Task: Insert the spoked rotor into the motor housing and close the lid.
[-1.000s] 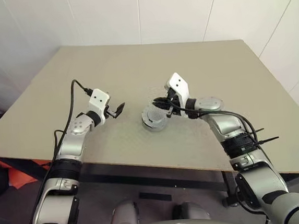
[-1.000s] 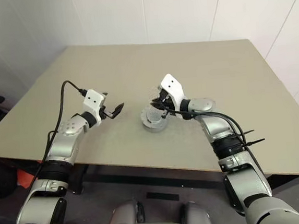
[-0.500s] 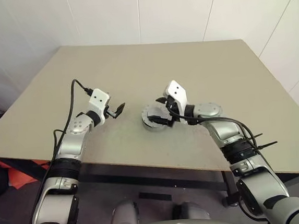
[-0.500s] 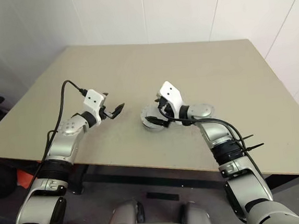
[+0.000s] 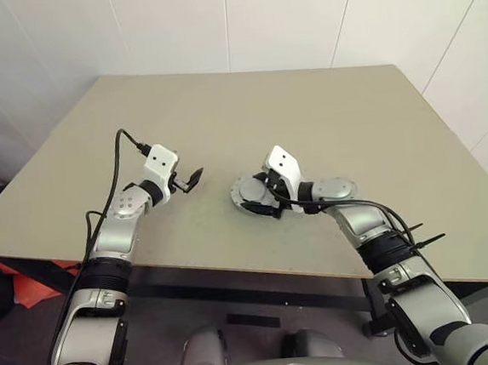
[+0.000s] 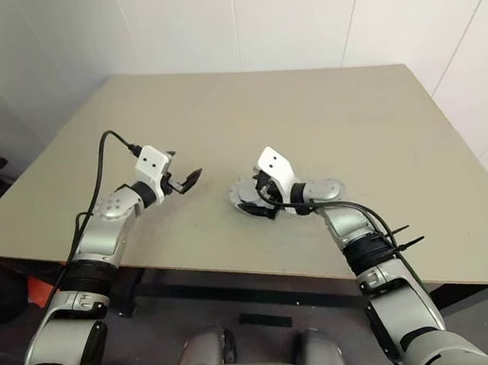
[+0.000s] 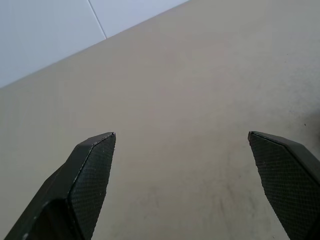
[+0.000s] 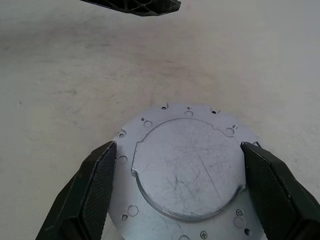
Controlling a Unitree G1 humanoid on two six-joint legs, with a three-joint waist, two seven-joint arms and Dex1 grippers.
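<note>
The lid [image 8: 187, 170] lies flat and closed over the motor housing [image 5: 251, 194], just left of centre on the tan table [image 5: 324, 124] in the head views; a second ago it stood raised on edge above the housing with the right gripper pinched on it. In the right wrist view its scratched grey outer face, with a raised central plate and small screw holes round the margin, is turned up to the camera. The spoked rotor and the copper windings are hidden under it, so the rotor is judged to be seated inside, though that cannot be confirmed. The right gripper [image 8: 180, 190] has let go: its fingers [image 8: 97, 187] are now spread wide, one on either side of the lid's edge, pinching nothing, and the hand sits lower and closer over the housing than before. The left gripper [image 7: 187, 185] is unchanged, spread wide and empty, hovering over bare table to the left of the housing and well apart from it. Judgement: closing step looks done; only whether the lid sits fully flush remains to check.
</note>
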